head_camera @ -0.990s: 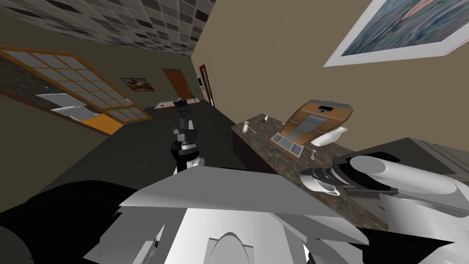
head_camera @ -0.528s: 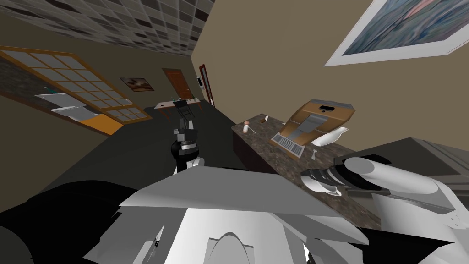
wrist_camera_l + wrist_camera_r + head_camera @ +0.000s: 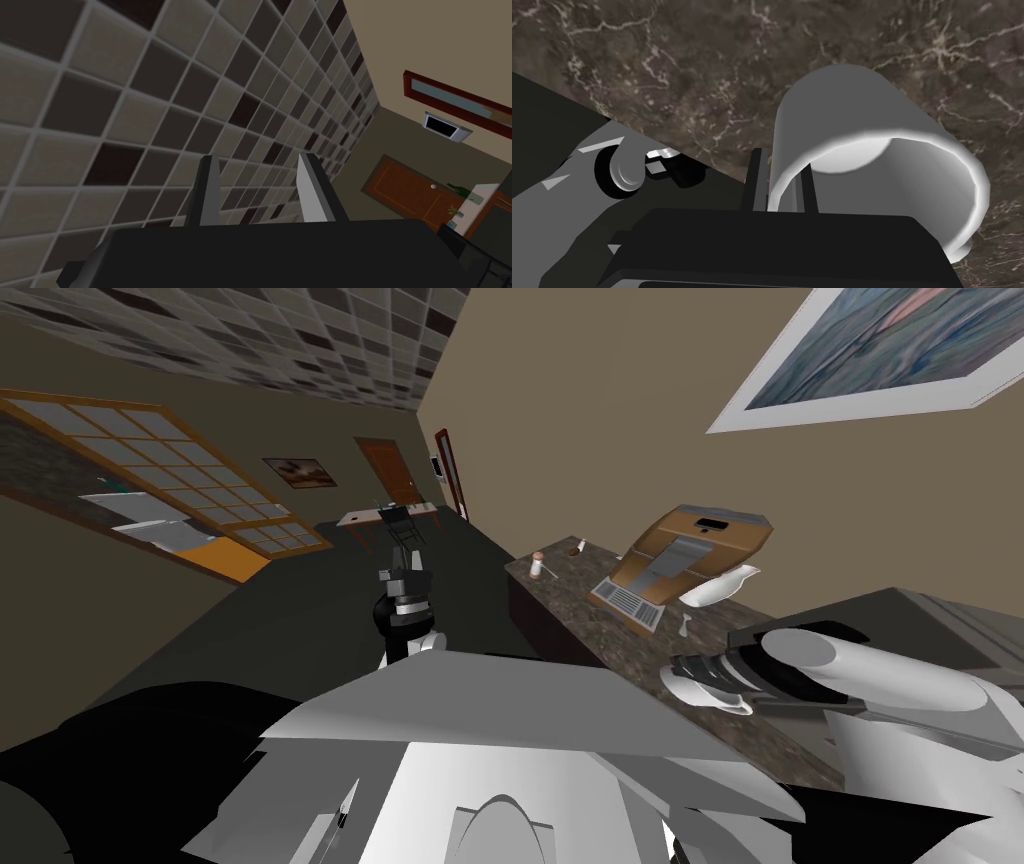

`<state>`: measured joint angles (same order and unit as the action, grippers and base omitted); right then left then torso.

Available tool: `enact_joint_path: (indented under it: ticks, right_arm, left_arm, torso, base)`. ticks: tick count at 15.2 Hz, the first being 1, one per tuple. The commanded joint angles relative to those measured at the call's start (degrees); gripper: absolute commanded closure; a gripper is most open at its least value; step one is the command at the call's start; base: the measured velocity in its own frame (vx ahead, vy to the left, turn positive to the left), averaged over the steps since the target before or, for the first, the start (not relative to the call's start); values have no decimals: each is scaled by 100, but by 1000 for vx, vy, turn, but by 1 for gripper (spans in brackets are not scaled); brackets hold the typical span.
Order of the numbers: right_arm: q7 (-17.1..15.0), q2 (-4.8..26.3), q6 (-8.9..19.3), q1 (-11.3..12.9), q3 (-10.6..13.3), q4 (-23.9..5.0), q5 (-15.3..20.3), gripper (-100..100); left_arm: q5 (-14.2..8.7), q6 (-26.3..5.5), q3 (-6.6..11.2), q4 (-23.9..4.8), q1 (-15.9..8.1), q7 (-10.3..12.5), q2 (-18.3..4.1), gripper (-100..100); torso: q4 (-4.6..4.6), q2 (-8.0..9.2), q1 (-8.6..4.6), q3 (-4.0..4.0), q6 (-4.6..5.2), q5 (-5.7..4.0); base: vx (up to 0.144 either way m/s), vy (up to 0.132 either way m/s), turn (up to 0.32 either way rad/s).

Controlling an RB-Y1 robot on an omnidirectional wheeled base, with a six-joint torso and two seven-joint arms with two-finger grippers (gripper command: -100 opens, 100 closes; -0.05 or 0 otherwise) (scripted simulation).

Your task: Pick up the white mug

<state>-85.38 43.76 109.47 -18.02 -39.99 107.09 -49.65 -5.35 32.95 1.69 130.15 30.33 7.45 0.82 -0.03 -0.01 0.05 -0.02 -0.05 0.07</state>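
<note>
Our right gripper (image 3: 783,161) pinches one wall of the mug (image 3: 857,115), one blade inside the rim and one outside, at the front edge of the marbled worktop (image 3: 662,65). We cannot tell whether the mug's base rests on the worktop or hangs just above it. Our left gripper (image 3: 257,160) is held out over the floor (image 3: 250,628), jaws spread and empty. The risk, as we judge it, is that so narrow a grip on a smooth wall lets the mug swing or slip on the lift. Beside that edge, a slip sends it to the floor.
</note>
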Motion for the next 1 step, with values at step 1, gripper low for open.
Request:
enact_joint_path:
  ticks: [1]
  right_arm:
    - [0,0,0,0,0,0,0,100]
  left_arm:
    - [0,0,0,0,0,0,0,0]
  torso:
    - [0,0,0,0,0,0]
  base:
    - [0,-13,3]
